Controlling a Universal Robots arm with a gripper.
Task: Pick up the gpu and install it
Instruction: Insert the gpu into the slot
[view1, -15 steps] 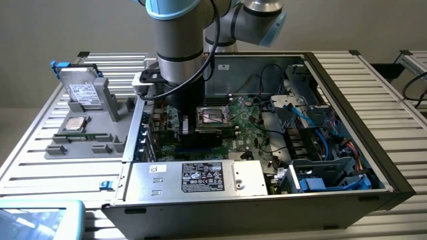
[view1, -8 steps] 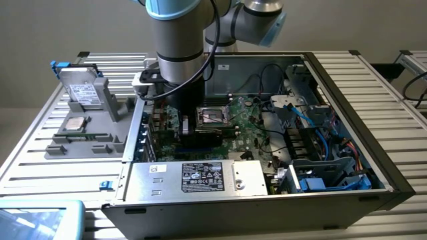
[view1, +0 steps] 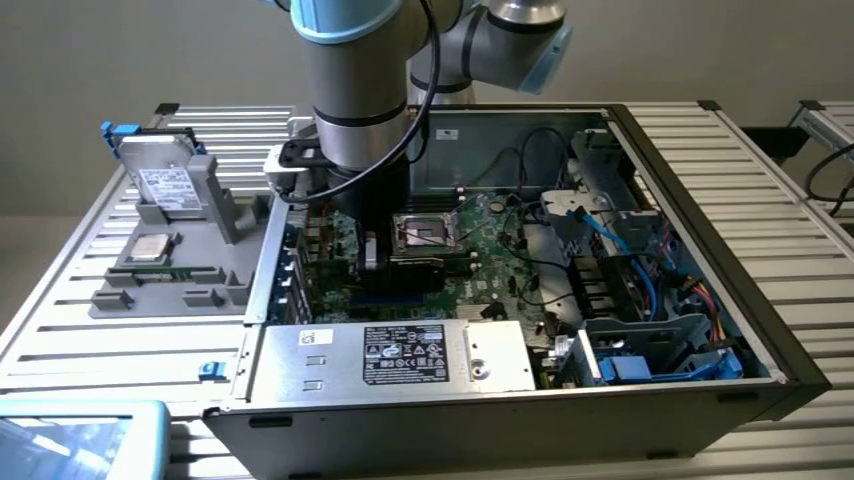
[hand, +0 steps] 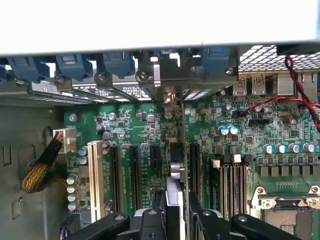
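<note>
Risks, left to right in the wrist frame:
- The white slot (hand: 94, 175) and black slots (hand: 134, 172) at lower left sit just beside the card's line. Any sideways offset and the edge connector lands on a slot wall instead of in its socket.
- At top centre, the card's far end is close under the rear bracket row (hand: 145, 75). If it catches there, the card tilts and binds.
- The memory slots (hand: 232, 180) right of centre and the red-black twisted wire (hand: 300, 95) at upper right look well clear, so low worry.
- Can't tell whether the connector is touching the motherboard (hand: 135, 125).

Gripper (hand: 176, 215), bottom centre: jaws partly closed and clamped on the gpu (hand: 175, 170), one jaw per face. The card is edge-on and runs up mid-frame toward the rear panel. It's a thin grip on a flat card, so push-down force could slide it between the jaws.

Exterior view: the arm (view1: 354, 90) drops at frame centre into the open case (view1: 694, 180).
</note>
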